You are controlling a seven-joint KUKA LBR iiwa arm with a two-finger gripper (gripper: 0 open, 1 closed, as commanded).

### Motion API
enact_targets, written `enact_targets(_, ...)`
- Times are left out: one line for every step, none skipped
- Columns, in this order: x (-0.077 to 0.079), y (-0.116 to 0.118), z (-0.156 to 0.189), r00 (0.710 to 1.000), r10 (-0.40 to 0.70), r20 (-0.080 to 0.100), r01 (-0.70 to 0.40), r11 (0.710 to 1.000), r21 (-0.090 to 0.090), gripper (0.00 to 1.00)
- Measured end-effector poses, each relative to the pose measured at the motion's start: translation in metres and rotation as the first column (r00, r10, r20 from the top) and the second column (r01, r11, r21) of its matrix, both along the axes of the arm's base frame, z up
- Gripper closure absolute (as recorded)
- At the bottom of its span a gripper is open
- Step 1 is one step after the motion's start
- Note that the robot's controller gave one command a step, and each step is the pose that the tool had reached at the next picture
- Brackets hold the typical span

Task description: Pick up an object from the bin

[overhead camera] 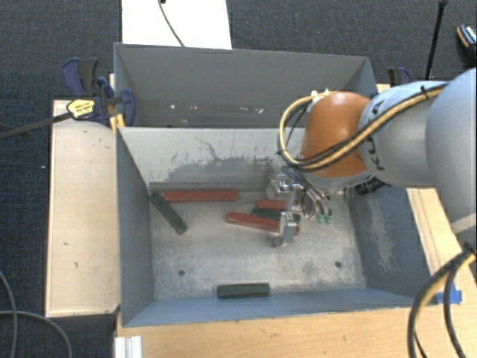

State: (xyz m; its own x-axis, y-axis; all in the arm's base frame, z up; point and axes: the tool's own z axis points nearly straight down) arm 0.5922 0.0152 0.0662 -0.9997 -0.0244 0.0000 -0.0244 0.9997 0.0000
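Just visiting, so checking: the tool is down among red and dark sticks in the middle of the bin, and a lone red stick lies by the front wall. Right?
No: the camera view shows the lone stick by the front wall is dark, not red. The rest holds: the tool is down among red sticks and a dark stick in the middle of the bin.

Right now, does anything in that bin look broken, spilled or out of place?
Nothing looks broken or spilled. Bars lie loose: a red-brown bar by the back wall, a slanted dark bar at its left end, a lone dark bar by the front wall, a small heap by the gripper.
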Motion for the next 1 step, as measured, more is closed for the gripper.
enact_targets(0.0006, 0.0003, 0.005, 1.0, -0.002, 0.002, 0.002, 1.0, 0.001, 1.0)
